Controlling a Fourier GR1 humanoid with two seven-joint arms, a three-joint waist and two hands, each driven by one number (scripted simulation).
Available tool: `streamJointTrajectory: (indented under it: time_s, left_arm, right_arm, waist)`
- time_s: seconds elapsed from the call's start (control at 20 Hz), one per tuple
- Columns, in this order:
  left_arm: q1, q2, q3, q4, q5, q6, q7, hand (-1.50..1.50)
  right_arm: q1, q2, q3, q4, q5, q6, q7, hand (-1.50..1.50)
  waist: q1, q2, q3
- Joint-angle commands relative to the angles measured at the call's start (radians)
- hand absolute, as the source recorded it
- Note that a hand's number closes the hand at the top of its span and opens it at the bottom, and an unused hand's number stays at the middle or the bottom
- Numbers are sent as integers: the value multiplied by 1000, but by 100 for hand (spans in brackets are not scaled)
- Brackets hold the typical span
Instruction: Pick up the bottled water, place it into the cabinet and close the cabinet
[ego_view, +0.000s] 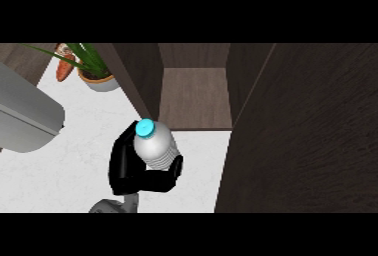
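One black hand (131, 172) was up from the lower edge, grey forearm just visible below it; which arm it was could not be told for sure from this view, but it sat left of centre and looked like the left hand. Fingers and thumb were curled round the bottled water (154, 145), holding it by the lower body. Bottle was white and ribbed, with a cyan cap (145, 128), tilted a bit so the cap pointed up toward the cabinet. It was held over the white counter (66, 170), just in front of the open cabinet (193, 97), not yet inside. Cabinet interior showed a brown wooden shelf; its dark door (303, 135) stood open, filling the right side. Potted plant (92, 70) and a carrot (65, 67) stood at the upper left, a grey appliance (26, 117) at the left edge. The other hand did not show
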Motion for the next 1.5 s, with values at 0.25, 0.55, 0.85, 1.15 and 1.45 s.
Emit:
streamJointTrajectory:
  time_s: [0.25, 0.55, 0.85, 1.15, 1.45]
  left_arm:
    - [-317, 0, 45, 146, 18, 141, 62, 150]
    - [-375, 0, 20, 255, -17, 214, 51, 150]
    - [-569, 24, 137, 418, -25, 155, 131, 150]
    - [-728, 0, 170, 657, -68, 217, 107, 150]
    - [-829, 0, 229, 843, -60, 225, 63, 150]
  right_arm:
    - [2, -11, -12, -72, 32, 6, 4, -150]
    - [77, -41, 72, -91, 112, -15, -31, -150]
    - [11, -40, -22, -95, 33, -2, 9, -150]
    - [104, -65, 36, -52, 18, -3, -130, -150]
    - [78, -87, -24, -141, -11, 4, -46, -150]
  waist:
    - [-5, 4, 0]
    - [-7, 1, 0]
    - [-3, 4, 0]
    - [-17, 5, 1]
    - [-20, 7, 0]
